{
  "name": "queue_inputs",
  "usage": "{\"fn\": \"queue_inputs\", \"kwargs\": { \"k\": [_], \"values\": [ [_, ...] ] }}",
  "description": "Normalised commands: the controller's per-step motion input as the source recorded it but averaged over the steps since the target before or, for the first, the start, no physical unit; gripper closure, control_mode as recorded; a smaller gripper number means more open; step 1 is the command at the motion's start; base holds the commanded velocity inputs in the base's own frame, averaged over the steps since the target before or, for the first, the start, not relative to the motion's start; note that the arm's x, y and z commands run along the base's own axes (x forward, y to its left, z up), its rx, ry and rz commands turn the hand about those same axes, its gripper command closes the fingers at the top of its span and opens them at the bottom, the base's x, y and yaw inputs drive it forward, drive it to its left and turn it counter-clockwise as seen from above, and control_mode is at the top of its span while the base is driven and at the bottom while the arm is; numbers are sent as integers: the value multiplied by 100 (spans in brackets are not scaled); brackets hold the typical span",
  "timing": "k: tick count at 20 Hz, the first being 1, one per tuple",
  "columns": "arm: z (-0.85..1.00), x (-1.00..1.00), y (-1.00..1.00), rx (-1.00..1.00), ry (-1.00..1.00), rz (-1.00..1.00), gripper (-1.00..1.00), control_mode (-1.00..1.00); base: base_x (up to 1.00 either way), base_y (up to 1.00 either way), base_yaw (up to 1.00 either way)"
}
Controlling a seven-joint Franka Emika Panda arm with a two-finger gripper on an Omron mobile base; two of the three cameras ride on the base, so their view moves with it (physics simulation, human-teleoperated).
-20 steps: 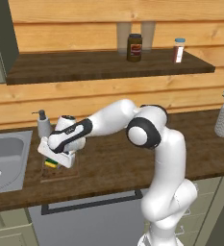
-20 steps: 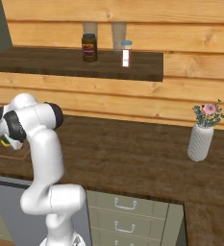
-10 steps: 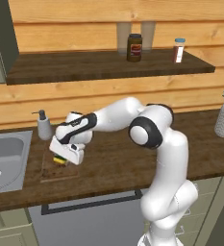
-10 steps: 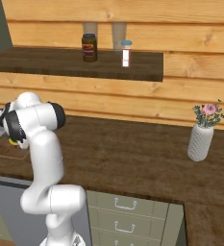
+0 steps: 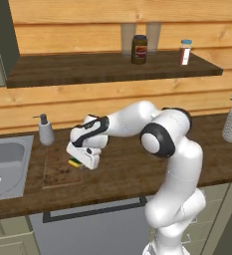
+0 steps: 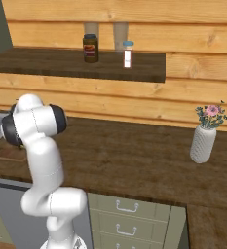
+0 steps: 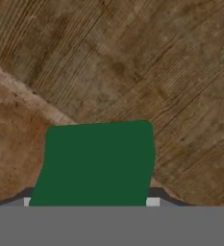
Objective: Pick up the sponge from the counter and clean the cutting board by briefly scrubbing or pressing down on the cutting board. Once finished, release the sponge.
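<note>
**Ana:** Over on the left base view, where is the sponge?

**Me:** I see the sponge (image 5: 75, 163) low under the gripper (image 5: 82, 157), at the right edge of the cutting board (image 5: 58, 168), which lies on the desk (image 5: 122, 172) between the sink (image 5: 3, 164) and the arm. A soap dispenser (image 5: 46, 130) stands just behind the board. From this side I can make out a green top over a yellow base peeking below the white hand.

**Ana:** And the right base view?

**Me:** I mostly see the arm's shoulder there, with a sliver of the board (image 6: 8, 151) at the far left. A vase of flowers (image 6: 204, 136) sits well apart on the right, and a jar (image 6: 90, 47) up on the shelf (image 6: 76, 65).

**Ana:** Hand view?

**Me:** The sponge (image 7: 96, 163) shows as a plain dark green block, slightly rounded at its corners, right at the gripper. Beneath it, the board's edge (image 7: 17, 129) runs diagonally against the darker planks. I judge the gripper closed on the sponge's sides, though I cannot see the fingertips themselves.

**Ana:** How will it handle?

**Me:** I'd guess light and soft, squashing under pressure. Holding it across the short sides, low on the yellow foam, should keep it steady while I press it onto the board.
</note>
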Motion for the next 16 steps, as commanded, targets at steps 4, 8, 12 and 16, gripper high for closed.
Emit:
{"fn": "queue_inputs", "kwargs": {
  "k": [4,8,12,16],
  "values": [
    [74,-1,-37,-4,0,-16,100,-100,0,0,0],
    [55,-10,-19,-30,-14,-18,100,-100,0,0,0],
    [7,0,-51,-26,-3,-13,100,-100,0,0,0],
    [4,1,-90,-12,0,-14,100,-100,0,0,0]
  ]
}}
